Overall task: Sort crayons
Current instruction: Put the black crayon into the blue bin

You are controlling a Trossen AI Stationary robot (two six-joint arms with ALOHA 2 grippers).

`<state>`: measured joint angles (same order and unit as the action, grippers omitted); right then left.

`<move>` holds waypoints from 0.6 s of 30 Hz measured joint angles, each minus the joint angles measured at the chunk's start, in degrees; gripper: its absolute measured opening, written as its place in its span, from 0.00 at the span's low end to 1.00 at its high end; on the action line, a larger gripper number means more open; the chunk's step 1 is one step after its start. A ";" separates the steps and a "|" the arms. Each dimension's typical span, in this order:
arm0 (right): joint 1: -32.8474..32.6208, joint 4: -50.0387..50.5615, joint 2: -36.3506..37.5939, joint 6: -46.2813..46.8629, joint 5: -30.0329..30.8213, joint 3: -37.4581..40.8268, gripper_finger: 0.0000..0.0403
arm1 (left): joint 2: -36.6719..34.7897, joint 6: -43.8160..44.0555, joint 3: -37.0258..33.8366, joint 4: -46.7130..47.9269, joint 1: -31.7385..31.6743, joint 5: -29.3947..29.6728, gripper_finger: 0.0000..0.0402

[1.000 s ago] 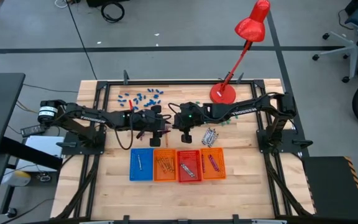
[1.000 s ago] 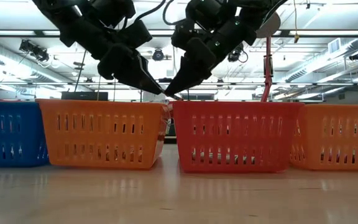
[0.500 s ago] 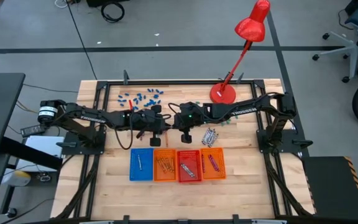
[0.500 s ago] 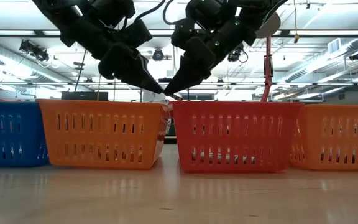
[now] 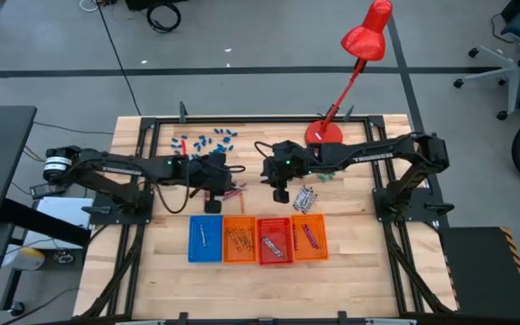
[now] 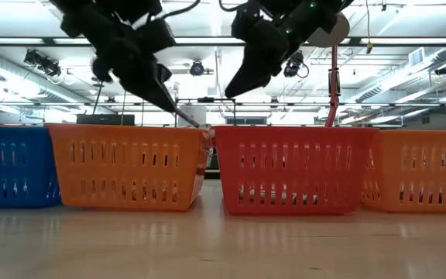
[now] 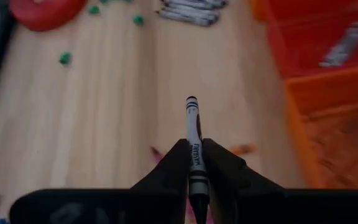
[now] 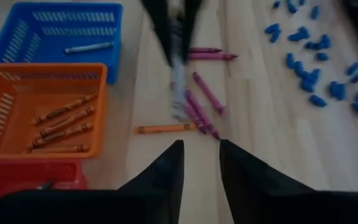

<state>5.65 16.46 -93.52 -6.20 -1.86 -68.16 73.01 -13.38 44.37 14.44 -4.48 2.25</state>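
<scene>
My left gripper [image 7: 194, 163] is shut on a silvery grey crayon [image 7: 192, 134] in the air above loose magenta-purple crayons [image 8: 204, 102] and one orange crayon [image 8: 163, 129] lying on the wood. In the low view its tip [image 6: 183, 116] hangs over the orange tray's rim. My right gripper [image 8: 201, 155] is open and holds nothing, higher up and to the right [image 6: 235, 87]. A bundle of grey crayons [image 5: 306, 198] lies flat behind the trays. My left gripper pinches the grey crayon's rear part [image 7: 194, 171] between its two fingertips. The crayon lies along the fingers and its front end [image 7: 191, 101] sticks out ahead of them. The fingers slant down toward the table's right. The crayon is lifted clear of the table.
A row of trays stands near the front: blue [image 5: 206, 239], orange [image 5: 239, 240], red [image 5: 273, 241], orange [image 5: 308, 237], each with crayons inside. Blue bits [image 5: 208, 142] and green bits [image 5: 325, 178] lie toward the far edge. A red lamp's base [image 5: 323, 135] stands at the back.
Both grippers met tip to tip on the grey crayon above the seam of the orange and red trays. My right gripper has let go and risen, drawing back toward the table's right. My left gripper has drawn back toward the left and slightly up, keeping the crayon.
</scene>
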 joint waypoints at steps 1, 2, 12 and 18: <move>-0.04 -0.02 0.40 0.01 0.71 0.32 0.27 | -0.88 0.51 0.65 2.27 0.20 -1.83 0.11; -0.07 -0.11 0.53 0.06 1.26 0.78 0.27 | -1.87 0.82 1.29 5.37 0.52 -4.44 0.11; -0.08 -10.56 -0.02 0.66 1.37 7.67 0.27 | -6.67 9.86 4.04 24.93 6.93 -23.57 0.12; -0.20 -14.86 -0.02 1.54 0.75 9.39 0.27 | -5.75 12.19 0.07 24.67 11.43 -24.22 0.12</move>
<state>5.45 1.60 -93.54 -4.66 -1.10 -58.77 67.26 -1.19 44.44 39.10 6.95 -21.98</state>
